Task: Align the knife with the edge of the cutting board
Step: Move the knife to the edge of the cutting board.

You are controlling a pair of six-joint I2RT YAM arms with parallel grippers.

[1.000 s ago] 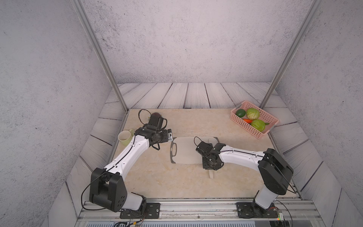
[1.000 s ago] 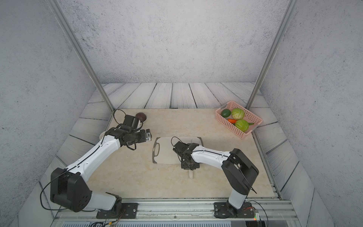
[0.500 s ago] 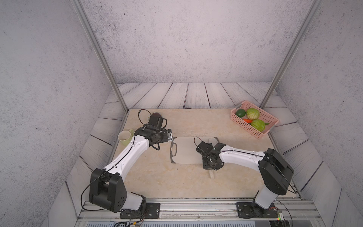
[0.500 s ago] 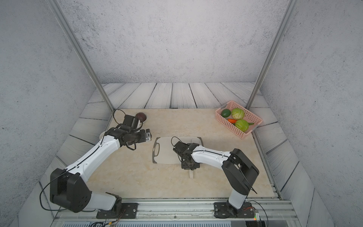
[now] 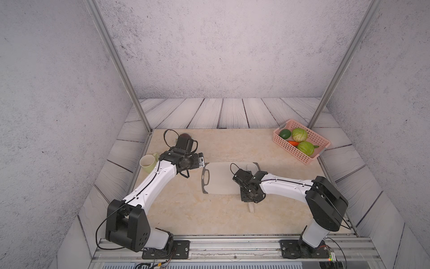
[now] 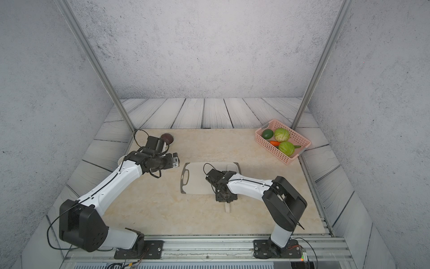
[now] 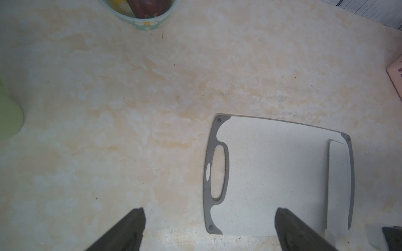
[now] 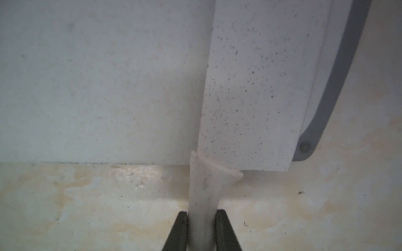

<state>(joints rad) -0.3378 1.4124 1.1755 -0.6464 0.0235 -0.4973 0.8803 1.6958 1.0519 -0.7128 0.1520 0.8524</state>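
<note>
On the beige marbled bench (image 5: 186,209), nearest the rail that carries the arm bases, the pale cream handle of the cleaver-shaped knife with the broad speckled off-white blade (image 8: 243,97) sticks out past the near long edge of the flat pale grey-white cutting board with dark grey end trims (image 7: 272,173). The right pincer (image 8: 201,214) is clenched on that handle, one dark finger pressed to each side, just off the board's near edge. From there the blade lies flat on the board and runs across its width, just inside the plain dark trim at the end opposite the slot handle hole. Its long edge sits close beside that trim and nearly parallel to it. Whether the handle touches the bench cannot be told. Beyond the board's slot-handle end, the left pincer (image 7: 210,209) hangs above the bench with its fingers spread wide, grasping nothing. Farther out from that same end stands a pale green cup (image 5: 146,163), well apart from the board. Past it toward the back wall sits a small teal bowl with a flower pattern (image 7: 150,24), holding something dark red. Far beyond the board's plain-trim end, near the back corner, a pink perforated plastic basket (image 5: 290,151) holds two green cabbages, a darker green round fruit and an orange carrot.
</note>
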